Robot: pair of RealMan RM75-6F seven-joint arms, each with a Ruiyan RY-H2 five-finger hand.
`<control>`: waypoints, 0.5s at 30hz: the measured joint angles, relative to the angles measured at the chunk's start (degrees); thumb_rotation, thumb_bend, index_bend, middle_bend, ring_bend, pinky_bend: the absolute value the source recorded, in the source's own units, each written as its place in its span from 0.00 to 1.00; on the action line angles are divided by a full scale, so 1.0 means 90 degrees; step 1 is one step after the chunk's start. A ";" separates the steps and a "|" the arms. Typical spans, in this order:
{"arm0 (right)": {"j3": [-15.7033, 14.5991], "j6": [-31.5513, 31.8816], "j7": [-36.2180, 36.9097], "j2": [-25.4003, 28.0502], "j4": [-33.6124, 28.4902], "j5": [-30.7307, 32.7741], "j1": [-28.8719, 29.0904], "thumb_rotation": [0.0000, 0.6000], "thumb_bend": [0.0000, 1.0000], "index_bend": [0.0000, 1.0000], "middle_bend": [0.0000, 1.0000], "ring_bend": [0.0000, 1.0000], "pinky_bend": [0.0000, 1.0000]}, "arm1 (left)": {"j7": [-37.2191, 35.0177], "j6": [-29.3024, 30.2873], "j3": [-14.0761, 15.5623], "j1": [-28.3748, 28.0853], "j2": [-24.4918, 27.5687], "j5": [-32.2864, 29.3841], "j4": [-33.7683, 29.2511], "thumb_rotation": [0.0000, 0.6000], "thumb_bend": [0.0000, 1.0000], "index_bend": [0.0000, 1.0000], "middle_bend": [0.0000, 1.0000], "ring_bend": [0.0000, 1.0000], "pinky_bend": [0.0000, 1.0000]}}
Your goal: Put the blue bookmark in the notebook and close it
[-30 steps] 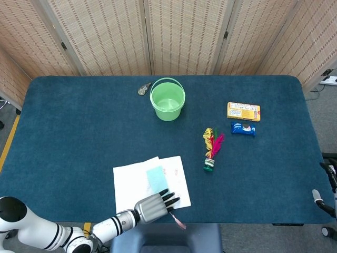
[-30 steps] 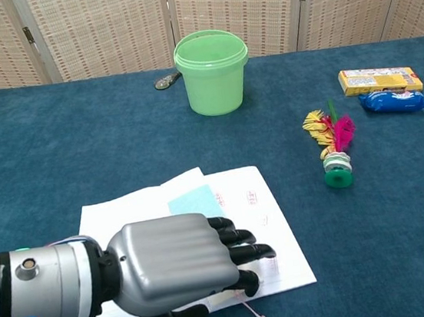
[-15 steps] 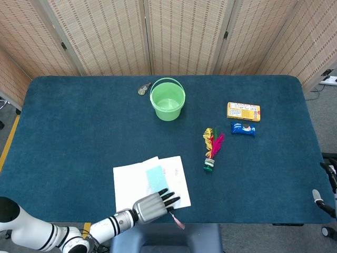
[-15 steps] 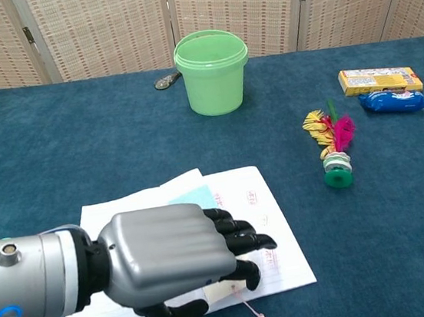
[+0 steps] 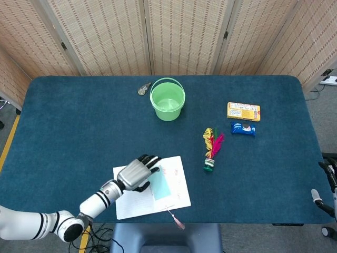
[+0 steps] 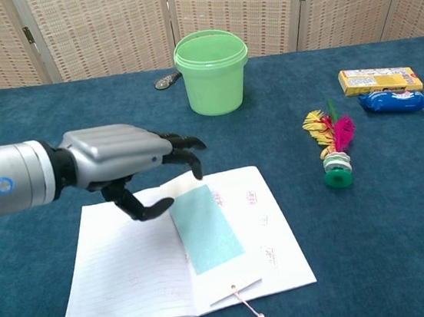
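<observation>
Covering the whole work surface, a dark blue table [image 5: 63,126] carries every item noted here. The notebook [image 6: 145,271] is taken as landmark: it lies open near the table's front edge, lined pages up, 2 pages showing. The left hand [image 6: 131,164] is above the notebook's far left part, palm down, fingers apart and loosely curled, thumb [image 6: 145,209] hanging under; it holds nothing, and whether any fingertip touches the paper cannot be told. The right hand appears at the right edge of the head view.

The green bucket [image 5: 167,100] stands upright well behind the notebook, mouth open. The blue bookmark [image 6: 205,227] lies flat on the notebook, along the centre fold and mostly on the right page, its far end near the fingertips. A pink string [image 6: 253,316] trails from the notebook's front edge onto the table.

The feather shuttlecock [image 6: 333,147] lies to the right of the notebook, apart from it, green base toward the front. Further right and behind are a yellow box [image 5: 243,111] and, just in front of it, a blue packet [image 5: 243,128]. A small metal object [image 5: 143,88] sits just left of the bucket; its kind cannot be told.
</observation>
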 measured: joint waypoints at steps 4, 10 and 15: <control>-0.0003 -0.0017 -0.0019 -0.0012 -0.0013 -0.0008 0.0014 1.00 0.26 0.16 0.09 0.09 0.14 | -0.0235 -0.0076 -0.0092 0.0069 -0.0092 -0.0269 0.0582 0.62 0.55 0.22 0.03 0.00 0.14; -0.0001 -0.0028 -0.0044 -0.0010 -0.0025 0.0013 0.0015 1.00 0.26 0.16 0.09 0.09 0.14 | -0.0280 -0.0232 -0.0137 0.0102 -0.0357 -0.0675 0.1240 0.61 0.55 0.23 0.03 0.00 0.14; 0.0004 -0.0057 -0.0043 -0.0013 -0.0020 0.0047 0.0020 1.00 0.26 0.16 0.09 0.09 0.14 | -0.0118 -0.0315 -0.0160 0.0065 -0.0531 -0.0933 0.1453 0.60 0.55 0.24 0.03 0.00 0.14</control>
